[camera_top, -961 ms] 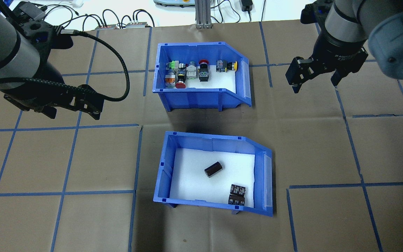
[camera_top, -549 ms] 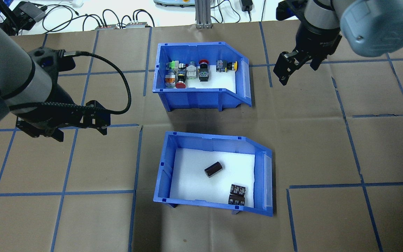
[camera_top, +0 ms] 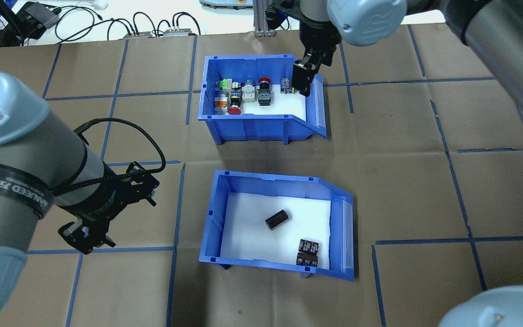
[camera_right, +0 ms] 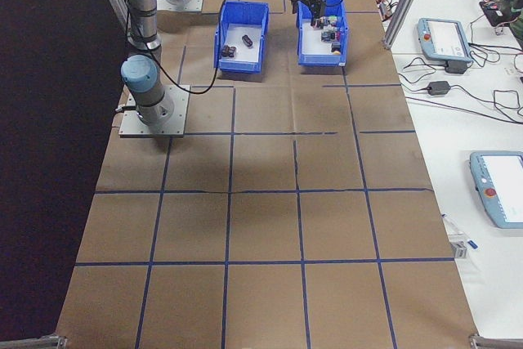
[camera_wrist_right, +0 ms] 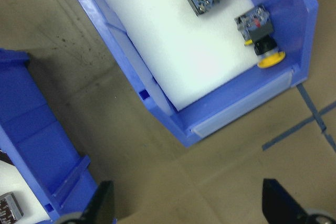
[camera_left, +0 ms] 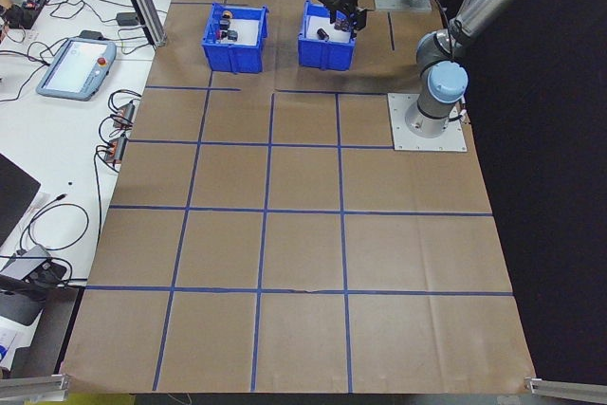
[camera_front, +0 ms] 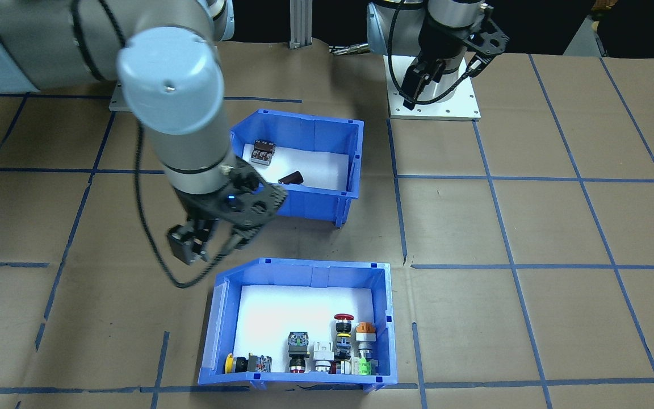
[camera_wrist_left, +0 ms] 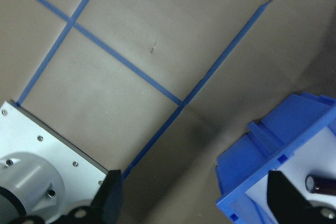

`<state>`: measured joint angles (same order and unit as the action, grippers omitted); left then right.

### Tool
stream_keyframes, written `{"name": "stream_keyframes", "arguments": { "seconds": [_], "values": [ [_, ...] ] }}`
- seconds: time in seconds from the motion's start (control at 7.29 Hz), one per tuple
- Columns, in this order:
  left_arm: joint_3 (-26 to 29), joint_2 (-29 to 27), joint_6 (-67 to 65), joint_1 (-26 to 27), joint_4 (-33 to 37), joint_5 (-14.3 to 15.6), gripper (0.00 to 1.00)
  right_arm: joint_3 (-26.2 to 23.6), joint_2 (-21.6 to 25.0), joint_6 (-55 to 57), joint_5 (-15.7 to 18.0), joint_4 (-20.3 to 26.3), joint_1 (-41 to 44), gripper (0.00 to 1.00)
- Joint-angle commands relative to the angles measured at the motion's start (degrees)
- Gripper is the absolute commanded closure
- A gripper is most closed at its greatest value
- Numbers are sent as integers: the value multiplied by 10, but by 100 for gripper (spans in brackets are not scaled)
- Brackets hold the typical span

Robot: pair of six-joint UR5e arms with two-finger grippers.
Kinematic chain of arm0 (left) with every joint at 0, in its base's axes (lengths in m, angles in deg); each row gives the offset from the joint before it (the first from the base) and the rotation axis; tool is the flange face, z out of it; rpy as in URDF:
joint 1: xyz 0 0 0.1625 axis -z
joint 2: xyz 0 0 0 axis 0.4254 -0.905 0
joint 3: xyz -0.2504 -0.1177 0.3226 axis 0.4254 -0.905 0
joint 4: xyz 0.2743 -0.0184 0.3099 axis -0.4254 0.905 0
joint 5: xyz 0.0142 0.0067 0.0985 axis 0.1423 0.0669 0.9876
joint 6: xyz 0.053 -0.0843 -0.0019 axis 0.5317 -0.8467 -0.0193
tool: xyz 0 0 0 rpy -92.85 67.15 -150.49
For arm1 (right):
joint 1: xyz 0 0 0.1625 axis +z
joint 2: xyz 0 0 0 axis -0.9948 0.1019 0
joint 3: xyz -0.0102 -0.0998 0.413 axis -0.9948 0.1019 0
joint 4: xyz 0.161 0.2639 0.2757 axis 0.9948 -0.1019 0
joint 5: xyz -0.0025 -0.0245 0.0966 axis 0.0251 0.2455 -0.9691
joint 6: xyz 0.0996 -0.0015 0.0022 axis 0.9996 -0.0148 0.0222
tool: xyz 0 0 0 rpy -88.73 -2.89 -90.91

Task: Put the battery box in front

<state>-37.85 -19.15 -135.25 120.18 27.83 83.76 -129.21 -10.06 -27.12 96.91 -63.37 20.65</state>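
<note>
The battery box (camera_top: 274,185) is a blue bin with a white liner, and it stands in the row nearer me. Three dark pieces (camera_top: 276,220) lie in it. In the front-facing view the battery box (camera_front: 327,200) is the upper bin. My left gripper (camera_top: 86,237) hangs open to the box's left, a tile away and holding nothing. Its wrist view shows the box's corner (camera_wrist_left: 265,153) between spread fingers (camera_wrist_left: 109,199). My right gripper (camera_top: 302,84) is open over the right end of the far bin of push buttons (camera_top: 252,125), high above that bin's sloped end (camera_front: 217,309).
The button bin (camera_wrist_right: 294,19) holds red, yellow, orange and green switches. The brown table cover is marked with a blue tape grid (camera_top: 116,95). The left arm's white base plate (camera_front: 435,102) lies behind the battery box. Cables and boxes (camera_top: 152,27) sit at the far edge.
My right arm swung left from beside the button bin to over its right end. My left arm dropped toward the near side, level with the battery box. Neither bin moved.
</note>
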Motion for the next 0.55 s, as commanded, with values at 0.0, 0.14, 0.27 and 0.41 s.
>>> {"name": "stream_keyframes", "arguments": {
  "seconds": [0.0, 0.14, 0.27, 0.41],
  "values": [
    [-40, -4, -210, 106, -68, -26, 4, 32, -42, -62, 0, -6, 56, 0],
    [-64, -3, -281, 131, -78, -93, 5, 33, -62, -102, 2, -59, 78, 0],
    [-87, -3, -304, 143, -127, -100, 5, 32, -77, -116, 1, -73, 89, 0],
    [-114, -10, -355, 169, -185, -101, 4, 30, -92, -149, 1, -73, 95, 0]
  ]
}}
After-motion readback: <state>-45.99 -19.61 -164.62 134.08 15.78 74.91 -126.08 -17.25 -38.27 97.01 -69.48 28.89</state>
